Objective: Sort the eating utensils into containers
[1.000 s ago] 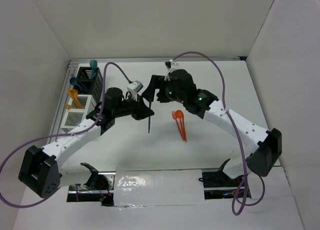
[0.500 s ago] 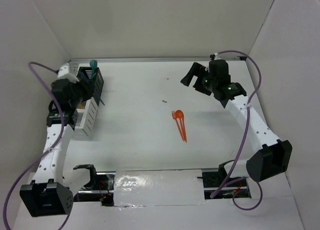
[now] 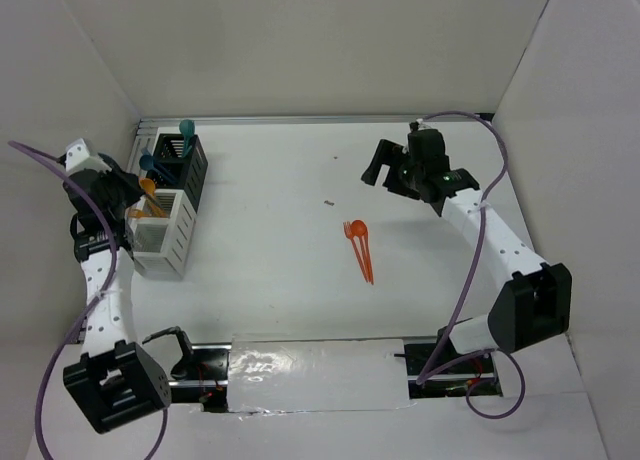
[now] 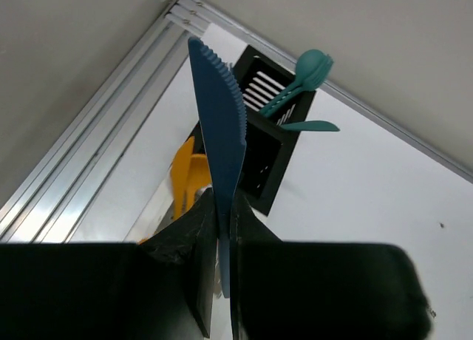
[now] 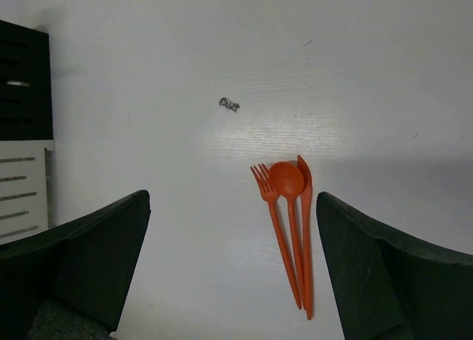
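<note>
The left claw (image 4: pixel 222 216) is pinching the handle of a slim dark blue plastic knife (image 4: pixel 218 133), its jaws narrow on it and the serrated blade standing up toward 12 o'clock in the wrist view. It is hanging at 9 o'clock of the white worktop (image 3: pixel 280 230), just outside the row of containers. In that row the black slotted bin (image 3: pixel 195 165) is carrying the teal plastic utensils (image 4: pixel 307 74), and the white slotted bin (image 3: pixel 170 242) at its 6 o'clock is carrying orange ones (image 3: pixel 147 190).

To do this step well, I judge the arm should be tipping the knife blade-down, centring it over the black bin's compartment that holds the blue utensils, and lowering it inside the walls before letting go. A release from higher up is risking a bounce off the rim.

The right claw (image 5: pixel 233 270) is standing wide with nothing in it, looking down on the loose orange plastic fork, spoon and knife (image 5: pixel 292 214) lying touching near mid-worktop.

A second ago both arms were meeting at the centre with the dark knife between them. Since then the left arm has been swinging out to 9 o'clock, and the right has been retreating toward 2 o'clock with its jaws widening. The orange trio has not shifted.
</note>
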{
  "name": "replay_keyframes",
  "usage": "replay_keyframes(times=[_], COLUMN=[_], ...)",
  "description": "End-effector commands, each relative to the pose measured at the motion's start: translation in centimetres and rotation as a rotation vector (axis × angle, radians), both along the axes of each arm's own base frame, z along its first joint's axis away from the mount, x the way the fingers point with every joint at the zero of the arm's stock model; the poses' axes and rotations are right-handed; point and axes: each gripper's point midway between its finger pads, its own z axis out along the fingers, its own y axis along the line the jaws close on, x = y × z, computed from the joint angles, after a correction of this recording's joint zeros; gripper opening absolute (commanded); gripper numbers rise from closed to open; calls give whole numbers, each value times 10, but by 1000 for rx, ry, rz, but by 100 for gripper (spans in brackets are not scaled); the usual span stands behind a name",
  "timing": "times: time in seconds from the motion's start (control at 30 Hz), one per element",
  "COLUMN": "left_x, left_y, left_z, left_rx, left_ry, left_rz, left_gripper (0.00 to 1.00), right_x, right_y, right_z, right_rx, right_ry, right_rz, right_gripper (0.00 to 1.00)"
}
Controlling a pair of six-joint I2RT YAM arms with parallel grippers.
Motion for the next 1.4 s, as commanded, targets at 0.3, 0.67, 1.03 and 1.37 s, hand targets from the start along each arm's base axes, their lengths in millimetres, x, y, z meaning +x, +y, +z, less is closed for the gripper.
replay_keyframes(times=[0.3, 0.67, 1.03, 1.37], left_x=[102, 152, 146, 102], left_y=[16, 22, 23, -21], left_z=[55, 7, 19, 107], left_rx=[139, 102, 161, 251], left_ry=[-238, -263, -256, -289], left_rz=[-174, -250, -248, -407], left_gripper=[11, 14, 63, 67], right_x=[5, 8, 7, -25], right_y=[-1, -12, -5, 6], right_z=[-46, -67, -83, -127], right_rx=[-34, -89, -133, -200], right_ry=[40, 70, 105, 190], right_rz=[3, -65, -51, 45], right_gripper=[100, 100, 100, 93])
